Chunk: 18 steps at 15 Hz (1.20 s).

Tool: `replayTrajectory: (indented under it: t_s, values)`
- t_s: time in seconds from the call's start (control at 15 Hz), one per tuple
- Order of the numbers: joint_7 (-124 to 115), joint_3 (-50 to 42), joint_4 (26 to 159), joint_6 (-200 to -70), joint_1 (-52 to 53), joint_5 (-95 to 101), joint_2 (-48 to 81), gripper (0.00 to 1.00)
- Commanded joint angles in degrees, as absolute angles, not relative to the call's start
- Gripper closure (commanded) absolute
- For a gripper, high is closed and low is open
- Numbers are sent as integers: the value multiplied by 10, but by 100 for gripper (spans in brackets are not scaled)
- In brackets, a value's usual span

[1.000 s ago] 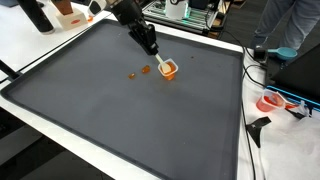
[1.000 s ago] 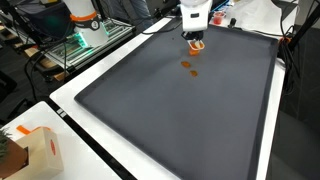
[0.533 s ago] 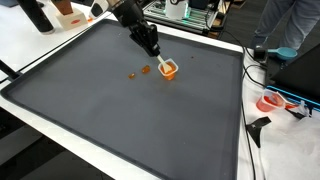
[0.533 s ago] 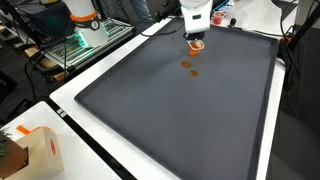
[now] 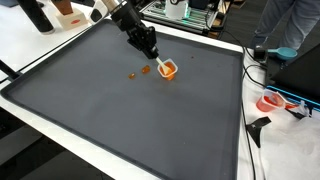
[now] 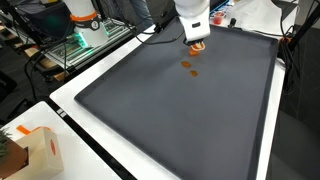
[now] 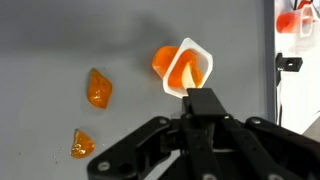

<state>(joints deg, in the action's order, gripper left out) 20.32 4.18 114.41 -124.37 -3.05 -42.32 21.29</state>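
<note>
A small orange cup with a white rim stands on the dark grey mat, seen in both exterior views. My gripper sits right beside the cup. Its fingers are closed on a thin pale spoon whose end rests in the cup. Two orange pieces lie loose on the mat a short way from the cup.
The mat lies on a white table. A cardboard box stands off one corner. A person stands at one side, with cables and a red and white item nearby. A rack of equipment is at the back.
My arm has shifted slightly above the cup. The cup and the orange pieces have not moved.
</note>
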Motion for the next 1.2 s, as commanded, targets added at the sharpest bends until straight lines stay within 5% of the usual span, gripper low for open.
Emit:
replayTrajectory:
  t_s: [0.0,1.13]
  values:
    - [263,51,1145,-1229,-52,-459,220,97]
    - [416,34,1137,-1162,-83,-531,247,97]
